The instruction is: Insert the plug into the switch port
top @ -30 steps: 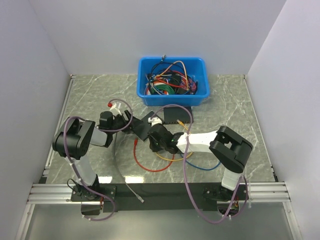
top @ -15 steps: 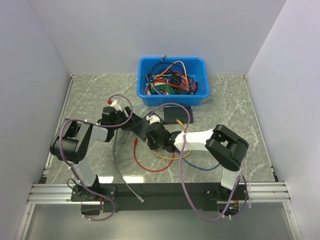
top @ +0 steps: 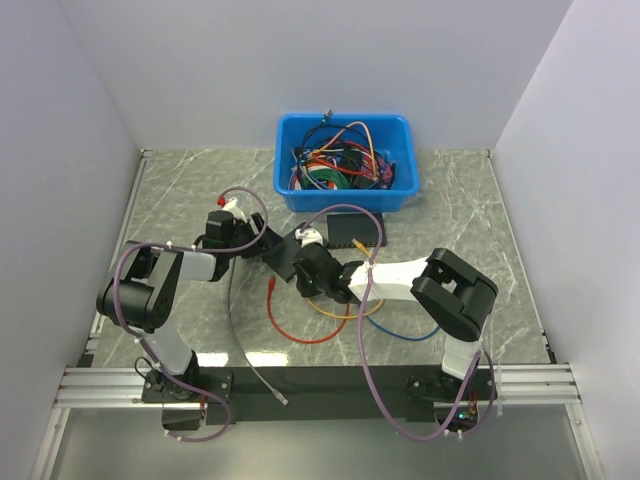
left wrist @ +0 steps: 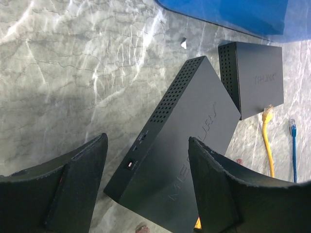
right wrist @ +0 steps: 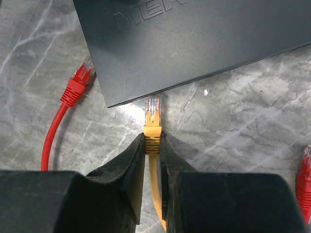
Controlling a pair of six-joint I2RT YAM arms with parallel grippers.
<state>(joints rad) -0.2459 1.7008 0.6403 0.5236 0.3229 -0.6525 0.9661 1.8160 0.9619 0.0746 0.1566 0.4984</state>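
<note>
Grey marbled surface (top: 460, 220) carried a blue bin (top: 345, 150) at 12 o'clock and the black switch (left wrist: 189, 141) near centre. My left fingers (left wrist: 73, 184) stood wide apart, straddling the switch's corner; I couldn't judge contact. My right fingers (right wrist: 129, 170) were pinched on the yellow cable's plug (right wrist: 153, 108), its tip right at the switch's edge. The blue cable's plug (left wrist: 292, 127) lay loose at the switch's 3 o'clock in the left wrist view. I couldn't make out the switch port.

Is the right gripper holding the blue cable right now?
No, the right gripper pinches a yellow-orange cable just behind its clear plug.
</note>
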